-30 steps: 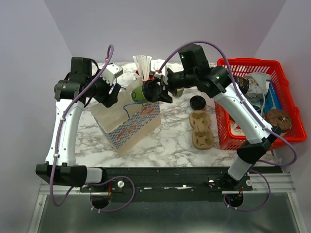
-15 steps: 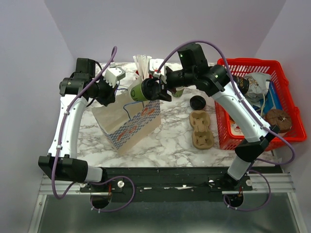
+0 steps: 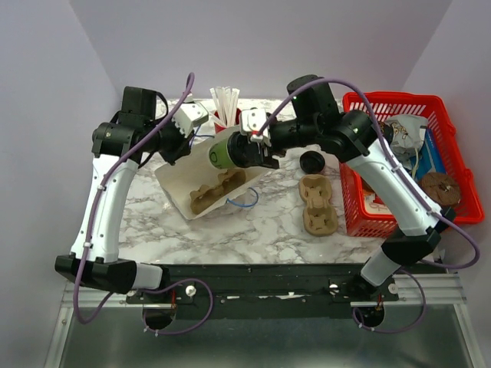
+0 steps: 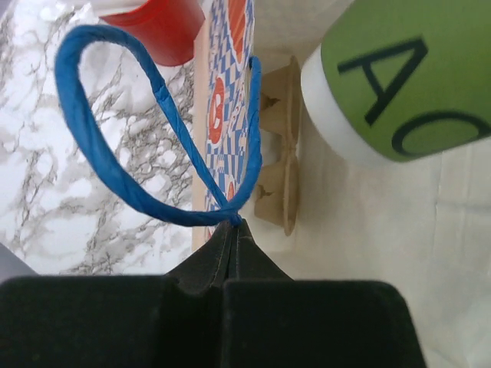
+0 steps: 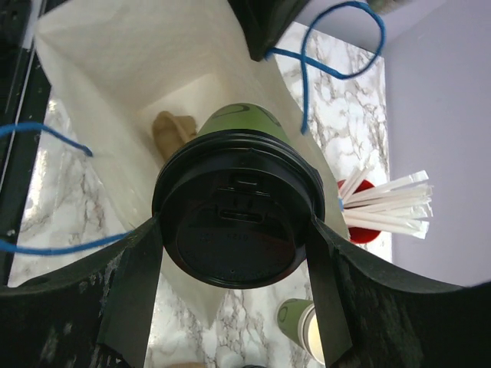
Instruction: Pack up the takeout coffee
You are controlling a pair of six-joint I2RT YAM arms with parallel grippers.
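The takeout coffee [image 3: 223, 153] is a green-banded cup with a black lid [image 5: 234, 226], held on its side. My right gripper [image 3: 247, 150] is shut on it, fingers [image 5: 138, 261] pressed against the lid's rim. The cup's base points into the mouth of a paper bag [image 3: 180, 180], which lies tilted and open. My left gripper [image 3: 186, 138] is shut on the bag's blue handle [image 4: 115, 161] where it meets the rim [image 4: 226, 92]. A brown pulp tray [image 3: 215, 190] lies inside the bag. In the left wrist view the cup [image 4: 399, 84] hangs to the right of that tray [image 4: 280, 153].
A red cup of white straws [image 3: 227, 107] stands behind the bag. A loose black lid [image 3: 311, 161] and a second pulp tray [image 3: 317, 204] lie right of it. A red basket [image 3: 399, 103] of items fills the far right. Another green cup [image 5: 299, 328] sits under my right wrist.
My left gripper closed on the bag's handle and pulled the bag over, so its mouth now faces up and shows the tray inside. The right gripper kept the cup at the mouth.
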